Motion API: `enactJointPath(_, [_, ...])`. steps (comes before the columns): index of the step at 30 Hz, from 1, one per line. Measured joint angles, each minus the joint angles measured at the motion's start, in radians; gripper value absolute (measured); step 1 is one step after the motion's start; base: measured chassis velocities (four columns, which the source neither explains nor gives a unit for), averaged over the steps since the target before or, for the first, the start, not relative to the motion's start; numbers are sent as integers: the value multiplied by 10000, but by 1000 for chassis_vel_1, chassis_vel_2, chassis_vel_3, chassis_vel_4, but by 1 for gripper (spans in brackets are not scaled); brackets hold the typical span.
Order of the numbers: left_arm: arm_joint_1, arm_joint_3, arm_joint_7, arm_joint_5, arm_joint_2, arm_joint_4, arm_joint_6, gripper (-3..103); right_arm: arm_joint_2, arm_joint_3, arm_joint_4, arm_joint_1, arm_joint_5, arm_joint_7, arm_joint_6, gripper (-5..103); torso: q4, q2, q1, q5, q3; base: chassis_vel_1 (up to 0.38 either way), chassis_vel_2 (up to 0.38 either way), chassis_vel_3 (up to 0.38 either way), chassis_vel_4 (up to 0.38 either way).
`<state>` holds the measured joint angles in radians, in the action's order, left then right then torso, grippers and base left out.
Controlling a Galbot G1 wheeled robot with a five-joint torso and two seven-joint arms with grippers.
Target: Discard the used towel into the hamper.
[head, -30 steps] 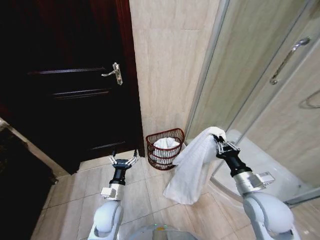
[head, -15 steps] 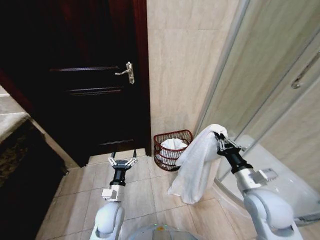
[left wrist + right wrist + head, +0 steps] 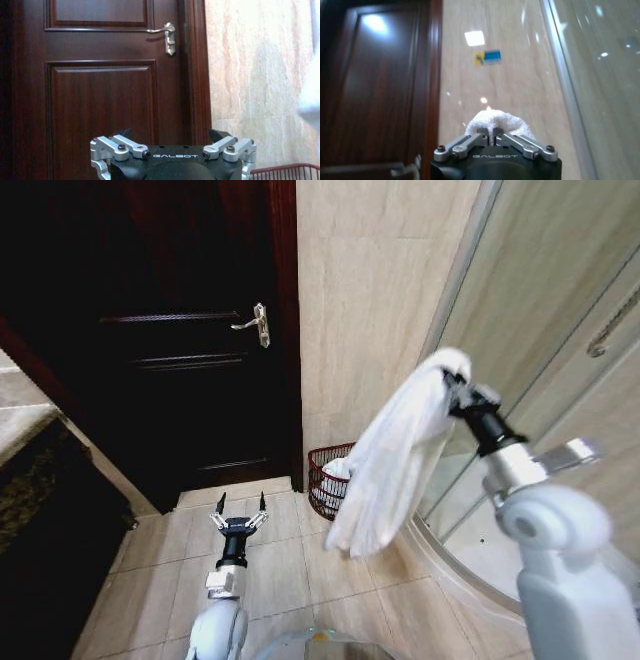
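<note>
A bathroom floor (image 3: 290, 565) of pale beige tiles was seen, bounded by a beige tiled wall (image 3: 370, 300). To the left of the hamper (image 3: 322, 477), a dark wooden door (image 3: 170, 350) was set in the wall, closed, with a silver lever handle (image 3: 257, 325) on the side nearest the hamper. To the right of the hamper, a curved glass shower enclosure (image 3: 560, 310) was met, its metal frame rising beside the wall. A small blue and yellow sticker (image 3: 488, 57) was seen on the wall in the right wrist view.

The hamper was stood on the floor against the wall, between the door frame and the shower. Its dark red wire rim was partly hidden by the towel (image 3: 395, 450), which hung in front of it. Something white was glimpsed inside the hamper; what it was could not be told.

The towel, white, was held up by the right claw (image 3: 457, 385), closed on its top fold, above the hamper and slightly to its right. The cloth was draped down from the claw, its lower end level with the hamper. In the right wrist view the fingers (image 3: 470, 144) were pinched together on a tuft of the towel.

The left claw (image 3: 236, 515) was kept low over the floor, left of the hamper, its fingers (image 3: 125, 144) spread apart and holding nothing.
</note>
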<state>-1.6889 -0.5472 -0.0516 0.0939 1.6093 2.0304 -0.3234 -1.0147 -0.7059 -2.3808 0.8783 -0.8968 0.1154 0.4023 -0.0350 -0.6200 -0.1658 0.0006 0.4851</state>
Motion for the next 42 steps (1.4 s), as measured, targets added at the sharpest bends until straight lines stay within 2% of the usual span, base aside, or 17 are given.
enactJointPath(1, [6,0,0,82,2,-13,-50,100,288,74,7,-589,-534,278,91,4,-4,2,0,-5,-1,0,0,0,0])
enactJointPath(2, [6,0,0,82,2,-13,-50,100,288,74,7,-589,-534,278,91,4,-4,2,0,-5,-1,0,0,0,0])
enactJointPath(4, [51,-18,-8,210,-1,-64,-165,100,698,387,272,-1602,-996,514,143,4,0,3,2,-12,-6,0,0,0,0])
enactJointPath(7, [126,-53,-29,304,-3,-83,-251,100,942,1094,1104,-2877,-1063,703,144,4,-1,7,3,-4,-5,0,0,0,0])
enactJointPath(9, [194,-81,-61,320,-4,-80,-272,100,973,2001,2200,-4270,-932,880,145,4,-2,12,2,3,-4,0,0,0,0])
enactJointPath(10, [194,-81,-61,320,-4,-80,-272,100,973,2001,2200,-4270,-932,880,145,4,-2,12,2,3,-4,0,0,0,0])
enactJointPath(11, [227,-97,-74,320,-2,-71,-272,100,924,2608,2845,-5278,-849,1011,163,4,-5,15,1,2,-4,0,0,0,0])
enactJointPath(12, [254,-116,-88,319,-3,-61,-272,100,868,3044,3282,-5961,-749,1062,180,4,-5,14,2,-12,-6,0,0,0,0])
enactJointPath(13, [274,-125,-96,314,-4,-44,-272,100,806,3507,3746,-6578,-550,1050,181,4,-6,13,5,-18,-9,0,0,0,0])
enactJointPath(14, [274,-125,-96,314,-4,-44,-272,100,806,3507,3746,-6578,-550,1050,181,4,-6,13,5,-18,-9,0,0,0,0])
enactJointPath(18, [284,-157,-133,251,-7,50,-257,100,408,4887,5524,-8451,289,744,207,4,-3,16,5,-5,-8,0,0,0,0])
enactJointPath(23, [286,-198,-146,155,-7,127,-234,100,-77,5362,6634,-9341,601,757,237,4,-2,17,8,-13,-13,0,0,0,0])
enactJointPath(26, [278,-247,-149,38,-10,189,-215,100,-509,5480,7405,-9640,913,747,161,4,-3,22,7,-2,-11,0,0,0,0])
enactJointPath(30, [262,-263,-156,7,-10,197,-215,100,-746,5525,7762,-9676,1326,679,62,4,-2,21,8,-9,-14,0,0,0,0])
enactJointPath(34, [256,-273,-171,-114,-12,225,-218,100,-1168,5746,8939,-10097,2277,351,-240,4,-5,25,6,0,-11,0,0,0,0])
enactJointPath(37, [307,-288,-172,-174,-11,231,-214,100,-1344,5945,9535,-10648,2579,266,-313,4,-3,23,8,-14,-16,0,0,0,0])
enactJointPath(42, [455,-310,-178,-234,-12,219,-179,100,-1589,6364,10181,-11008,2849,98,-305,4,-2,24,9,-6,-17,0,0,0,0])
